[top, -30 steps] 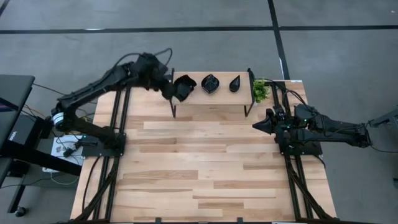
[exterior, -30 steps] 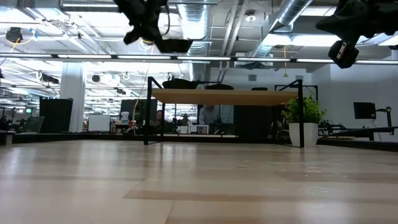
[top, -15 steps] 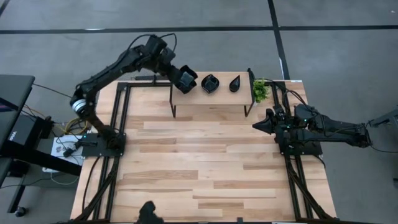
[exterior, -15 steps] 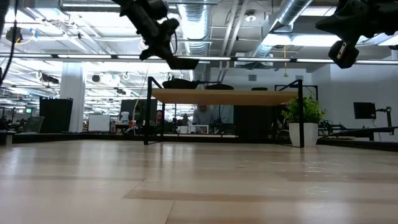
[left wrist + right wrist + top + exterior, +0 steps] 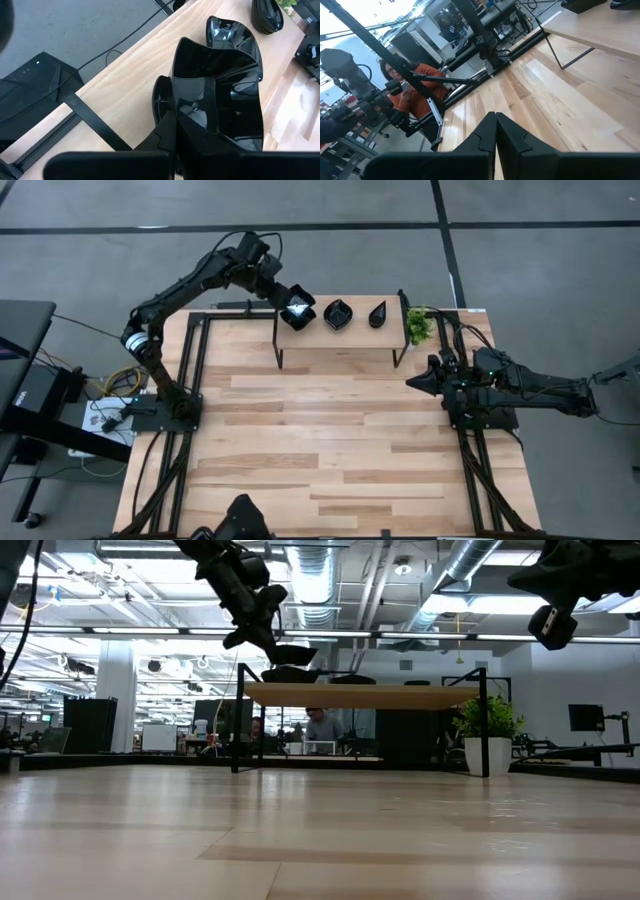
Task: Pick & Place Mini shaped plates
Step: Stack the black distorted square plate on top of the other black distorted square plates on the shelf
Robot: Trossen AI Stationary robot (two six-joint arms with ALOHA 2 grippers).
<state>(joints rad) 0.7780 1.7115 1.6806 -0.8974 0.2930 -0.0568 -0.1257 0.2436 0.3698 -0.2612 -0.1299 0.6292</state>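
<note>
The wooden tabletop is bare across its near part. At its right edge the right end effector is parked above the boards with its fingers pressed together on nothing; in the right wrist view floorboards, frame rails, part of a raised shelf with black plates and a person in an orange top beyond the tabletop are seen past them.

Farther back a small raised shelf on thin black legs is set across the tabletop. At the shelf's left end the left end effector is clenched on a glossy black wavy-edged plate, held low over the shelf; whether the plate touches the wood cannot be told. Just beside it, at mid-shelf, a second wavy-edged plate is resting, and near the right end a teardrop plate is lying. A small green plant in a white pot is standing just off the shelf's right end.

In the low view the shelf is seen edge-on, with an open office behind.
</note>
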